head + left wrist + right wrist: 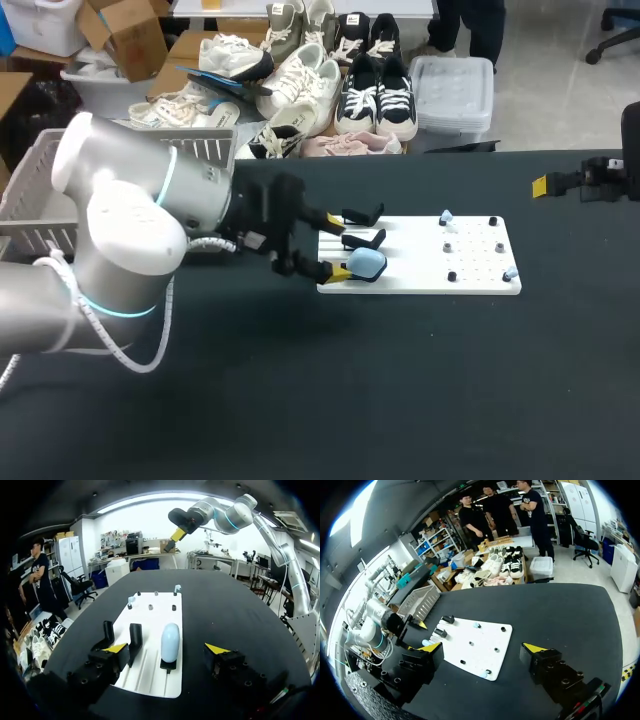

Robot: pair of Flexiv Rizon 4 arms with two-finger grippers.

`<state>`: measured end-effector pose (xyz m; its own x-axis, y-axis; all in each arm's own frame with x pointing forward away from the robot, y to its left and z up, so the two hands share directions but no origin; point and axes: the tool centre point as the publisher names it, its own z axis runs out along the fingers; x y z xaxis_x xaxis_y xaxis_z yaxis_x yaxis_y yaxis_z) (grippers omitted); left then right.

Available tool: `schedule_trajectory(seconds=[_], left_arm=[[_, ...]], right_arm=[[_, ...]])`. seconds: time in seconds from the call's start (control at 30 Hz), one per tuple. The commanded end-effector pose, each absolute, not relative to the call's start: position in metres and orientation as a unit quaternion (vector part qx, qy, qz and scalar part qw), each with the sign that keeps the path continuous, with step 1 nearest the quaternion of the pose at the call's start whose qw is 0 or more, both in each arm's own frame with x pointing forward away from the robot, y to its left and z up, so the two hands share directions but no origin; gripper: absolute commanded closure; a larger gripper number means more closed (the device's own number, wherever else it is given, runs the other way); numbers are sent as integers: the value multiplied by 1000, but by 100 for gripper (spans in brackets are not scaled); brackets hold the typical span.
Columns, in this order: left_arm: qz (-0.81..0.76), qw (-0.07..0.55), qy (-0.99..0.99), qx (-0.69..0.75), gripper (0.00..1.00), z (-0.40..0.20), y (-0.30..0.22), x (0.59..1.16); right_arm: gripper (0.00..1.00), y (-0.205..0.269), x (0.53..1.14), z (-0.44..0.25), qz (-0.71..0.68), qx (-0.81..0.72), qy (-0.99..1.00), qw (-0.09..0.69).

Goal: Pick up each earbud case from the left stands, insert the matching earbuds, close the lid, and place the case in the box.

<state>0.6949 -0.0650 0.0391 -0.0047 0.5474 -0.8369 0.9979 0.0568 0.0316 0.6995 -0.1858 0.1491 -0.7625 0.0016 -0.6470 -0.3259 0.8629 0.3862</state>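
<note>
A light blue earbud case (368,263) (170,635) stands on the nearest of three black stands at the left end of a white board (470,262) (150,670). My left gripper (336,247) (166,649) is open just short of the case, neither yellow tip touching it. The other two stands (364,238) (135,635) are empty. Small pale blue earbuds (446,216) (177,587) sit on pegs at the board's far end. My right gripper (545,186) (481,647) hangs open and empty high over the table's right side, close to the board's right end.
A grey slatted basket (30,195) (422,602) stands at the table's left edge behind my left arm (130,250). Several small black pegs (452,276) dot the right half of the board. Black tabletop (400,400) surrounds the board.
</note>
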Motion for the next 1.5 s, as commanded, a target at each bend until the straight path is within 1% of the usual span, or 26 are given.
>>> schedule_trajectory(seconds=[0.03,1.0,1.2,1.5], left_arm=[[-321,355,630,612,0,33,-70,698],[-323,356,621,619,1,16,-89,694],[-327,354,624,615,4,13,-90,695],[-329,356,625,611,14,12,-90,696]], right_arm=[[0,-186,700,149,247,-90,906,331],[0,-186,700,149,247,-90,906,331],[0,-186,700,149,247,-90,906,331],[0,-186,700,149,247,-90,906,331]])
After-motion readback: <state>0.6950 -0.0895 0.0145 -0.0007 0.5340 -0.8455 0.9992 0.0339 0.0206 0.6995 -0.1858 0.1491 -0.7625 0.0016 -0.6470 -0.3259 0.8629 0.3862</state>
